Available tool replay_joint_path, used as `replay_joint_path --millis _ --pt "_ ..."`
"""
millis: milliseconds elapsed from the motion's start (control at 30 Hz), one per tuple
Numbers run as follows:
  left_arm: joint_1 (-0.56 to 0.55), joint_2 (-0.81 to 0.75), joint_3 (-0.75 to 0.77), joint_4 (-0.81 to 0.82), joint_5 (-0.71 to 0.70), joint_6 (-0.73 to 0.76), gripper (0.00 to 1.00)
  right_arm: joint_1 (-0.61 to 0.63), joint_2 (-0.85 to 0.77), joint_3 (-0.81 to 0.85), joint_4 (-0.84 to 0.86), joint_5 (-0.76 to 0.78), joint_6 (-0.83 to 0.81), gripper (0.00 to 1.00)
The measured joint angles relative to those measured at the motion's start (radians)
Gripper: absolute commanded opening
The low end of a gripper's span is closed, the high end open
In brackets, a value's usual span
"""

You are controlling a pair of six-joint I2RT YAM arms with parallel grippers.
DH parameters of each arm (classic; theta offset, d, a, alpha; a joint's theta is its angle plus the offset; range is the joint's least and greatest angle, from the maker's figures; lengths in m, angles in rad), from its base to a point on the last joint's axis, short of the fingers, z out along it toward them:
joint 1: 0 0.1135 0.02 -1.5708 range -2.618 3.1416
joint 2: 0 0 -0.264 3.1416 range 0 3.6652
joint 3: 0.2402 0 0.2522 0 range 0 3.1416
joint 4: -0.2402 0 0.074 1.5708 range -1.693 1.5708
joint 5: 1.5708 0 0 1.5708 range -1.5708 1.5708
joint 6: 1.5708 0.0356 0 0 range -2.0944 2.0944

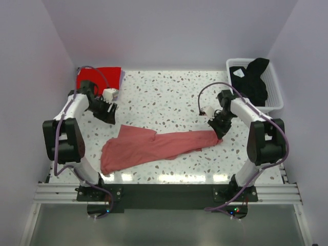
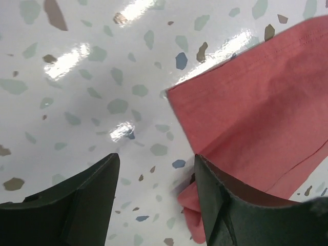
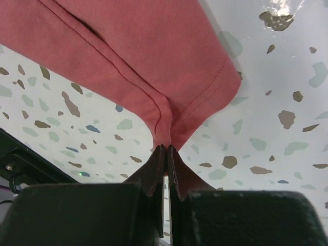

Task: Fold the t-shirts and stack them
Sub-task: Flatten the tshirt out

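T-shirts are numbering three: the salmon-pink t-shirt (image 1: 154, 147) is lying stretched and wrinkled across the near tabletop (image 1: 169, 97); the red t-shirt (image 1: 102, 77) is sitting at the far-left corner; the black t-shirt (image 1: 253, 79) is draping over the white basket (image 1: 274, 97). The right gripper (image 3: 165, 154) is clamping the pink hem corner; the left gripper (image 2: 156, 164) is hovering wide open and holding nothing at the opposite edge.

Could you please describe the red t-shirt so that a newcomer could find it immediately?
On the speckled table, look to the far left corner, behind the left arm. The red t-shirt lies there, bright red and compact, unlike the salmon-pink t-shirt stretched across the front.
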State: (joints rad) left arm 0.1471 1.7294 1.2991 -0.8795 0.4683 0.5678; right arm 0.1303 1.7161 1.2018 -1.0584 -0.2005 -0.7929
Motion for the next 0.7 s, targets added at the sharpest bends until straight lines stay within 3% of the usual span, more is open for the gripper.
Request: replay_joint_path --millis 33,300,633,700 --pt "-0.028 0.000 -0.021 0.030 -0.019 -0.028 0.71 0.000 0.000 0.007 -0.001 -0.001 0.003 0.00" --pt "-0.223 0.006 -0.154 0.213 -0.180 -0.164 0.73 -0.003 0.000 0.030 -0.009 -0.002 0.007 0.00" --pt "-0.318 0.064 -0.191 0.331 -0.294 -0.225 0.69 -0.014 0.001 0.042 -0.020 -0.001 0.007 0.00" --pt "-0.332 0.064 -0.198 0.348 -0.310 -0.232 0.63 -0.014 0.006 0.044 -0.020 -0.001 0.007 0.00"
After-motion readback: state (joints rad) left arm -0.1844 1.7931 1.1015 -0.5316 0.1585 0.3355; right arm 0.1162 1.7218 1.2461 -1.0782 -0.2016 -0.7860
